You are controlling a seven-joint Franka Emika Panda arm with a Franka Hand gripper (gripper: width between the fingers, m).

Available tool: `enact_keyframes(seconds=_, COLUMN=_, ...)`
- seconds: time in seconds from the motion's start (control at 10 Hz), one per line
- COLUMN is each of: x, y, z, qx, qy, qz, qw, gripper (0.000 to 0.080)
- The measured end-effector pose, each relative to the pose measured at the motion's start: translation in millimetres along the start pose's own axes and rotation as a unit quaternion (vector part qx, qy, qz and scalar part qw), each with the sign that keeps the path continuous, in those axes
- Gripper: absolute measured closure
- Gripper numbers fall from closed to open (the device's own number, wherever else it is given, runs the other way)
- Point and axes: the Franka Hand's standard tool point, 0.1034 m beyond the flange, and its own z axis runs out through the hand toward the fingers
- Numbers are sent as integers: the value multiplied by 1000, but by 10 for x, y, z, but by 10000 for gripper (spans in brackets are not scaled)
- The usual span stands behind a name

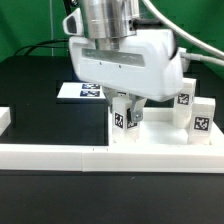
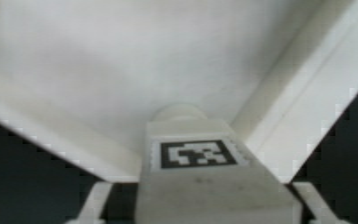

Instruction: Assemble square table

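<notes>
The tool (image 1: 126, 112) grips a tagged leg block (image 1: 124, 121) beside the border wall (image 1: 60, 155).

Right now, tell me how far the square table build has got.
Done: two leg blocks are set upright in the top's right corners. In hand: the pincer is shut on one small white tagged leg block, held over the white plastic square tray-like top. Left: the held leg block still has to be fixed to the top.

No readable words, brands or numbers anywhere. Only black-white square marker tags: two on the leg block (image 1: 124, 120) under the arm, one also seen close in the wrist view (image 2: 201, 153); one each on two leg blocks at the exterior view's right (image 1: 184, 98) (image 1: 202, 124); tags on the marker board (image 1: 84, 91), partly hidden. Patterns too small to decode.
</notes>
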Motion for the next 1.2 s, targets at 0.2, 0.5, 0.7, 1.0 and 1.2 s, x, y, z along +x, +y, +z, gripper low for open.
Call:
enact_keyframes(seconds=0.2, x=36, y=6, z=-3, qx=9, qy=-23, qz=118, qw=993, gripper=509)
enact_keyframes(seconds=0.5, x=20, y=9, z=4, qx=6, qy=-24, qz=200, qw=979, gripper=509)
enact_keyframes(seconds=0.7, x=24, y=13, z=9, qx=5, qy=-25, qz=262, qw=965, gripper=509)
enact_keyframes(seconds=1.0, x=39, y=25, z=-2, qx=0, qy=-25, qz=406, qw=914, gripper=498)
enact_keyframes(seconds=1.2, x=47, y=47, z=-4, qx=1, qy=-19, qz=441, qw=897, gripper=482)
